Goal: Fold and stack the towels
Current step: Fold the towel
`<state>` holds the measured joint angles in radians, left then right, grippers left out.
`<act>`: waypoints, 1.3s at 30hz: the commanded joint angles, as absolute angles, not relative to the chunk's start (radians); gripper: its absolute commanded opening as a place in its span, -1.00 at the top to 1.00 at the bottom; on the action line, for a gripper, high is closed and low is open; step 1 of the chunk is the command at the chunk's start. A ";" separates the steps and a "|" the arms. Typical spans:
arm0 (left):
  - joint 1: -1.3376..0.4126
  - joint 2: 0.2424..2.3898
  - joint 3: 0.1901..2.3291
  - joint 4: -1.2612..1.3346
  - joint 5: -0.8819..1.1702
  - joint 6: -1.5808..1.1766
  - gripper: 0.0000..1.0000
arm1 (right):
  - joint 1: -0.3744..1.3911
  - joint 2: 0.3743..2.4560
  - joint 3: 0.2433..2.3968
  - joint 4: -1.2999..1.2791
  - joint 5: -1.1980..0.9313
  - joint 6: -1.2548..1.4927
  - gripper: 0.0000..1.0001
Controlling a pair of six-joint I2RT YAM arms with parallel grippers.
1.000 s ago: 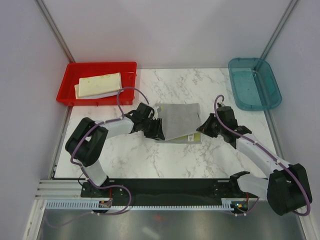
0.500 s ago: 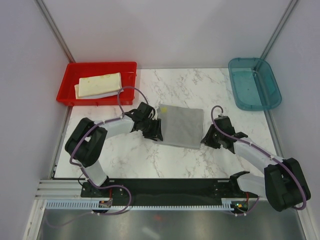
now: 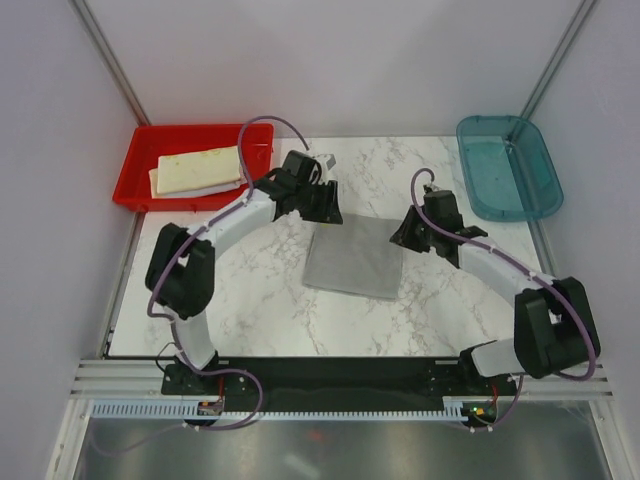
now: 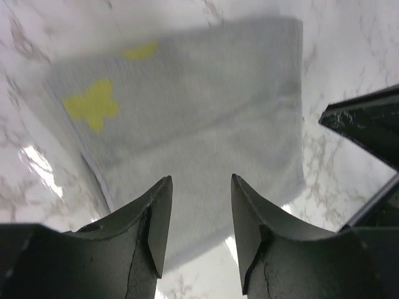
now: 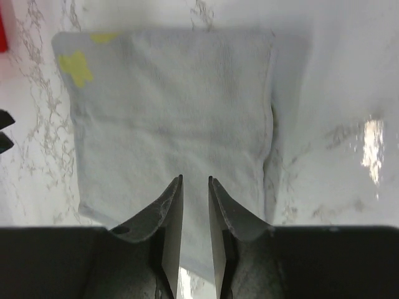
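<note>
**Marble surface (image 3: 250,310): grey towel lies flat between two empty sets of jaws**

Left gripper (image 4: 199,180): jaws parted, nothing between them. The wrist view looks down past the tips onto cloth, with no contact visible.

Right gripper (image 5: 195,179): jaws parted only narrowly, also empty, hanging over the towel's near margin in its own view.

Grey towel (image 3: 352,258): it lies flat mid-surface, edges doubled, apparently already folded. The yellow patch (image 4: 92,103) sits at one corner. The outline is close to square and slightly rotated against the surface edges, so no clear long axis can be read.

Relation that matters: from above, the left gripper (image 3: 322,203) stands just beyond the towel's far-left corner. The right gripper (image 3: 408,235) stands just beside its right edge, towards the far corner. Both are near; neither holds it.

Outward: the red bin (image 3: 135,190) at far left holds the cream towels (image 3: 200,168) in a stack. The teal bin (image 3: 520,165) at far right looks empty.

Judgement: if the grey towel goes onto that stack next, the left arm is the nearer one. The towel lies on its near-right side, away from the bin, so a pick means reaching back over the far-left corner.
</note>
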<state>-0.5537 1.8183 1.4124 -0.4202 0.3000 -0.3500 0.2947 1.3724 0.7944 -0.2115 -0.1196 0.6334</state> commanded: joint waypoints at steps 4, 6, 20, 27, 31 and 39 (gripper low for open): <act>-0.460 2.097 1.632 -0.465 0.340 -0.244 0.03 | 0.192 1.604 0.891 0.038 -0.347 0.549 0.40; -0.434 2.161 1.672 -0.466 0.351 -0.227 0.03 | 0.151 1.638 0.879 0.108 -0.385 0.557 0.37; -0.385 2.221 1.769 -0.466 0.543 -0.198 -0.01 | 0.101 1.829 1.061 -0.015 -0.514 0.390 0.30; -0.365 2.203 1.867 -0.534 0.534 -0.065 -0.11 | 0.081 1.893 1.259 -0.262 -0.537 0.214 0.20; -0.357 2.235 1.885 -0.564 0.439 -0.002 -0.12 | 0.063 1.985 1.347 -0.345 -0.610 0.137 0.00; -0.334 2.342 1.948 -0.592 0.468 0.133 -0.11 | 0.035 2.063 1.431 -0.394 -0.637 0.080 0.03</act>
<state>-0.3458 2.3013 1.9049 -0.5591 0.4553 0.0257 0.0418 2.0434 1.3705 -0.3504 -0.5816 0.1482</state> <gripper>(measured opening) 0.557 0.494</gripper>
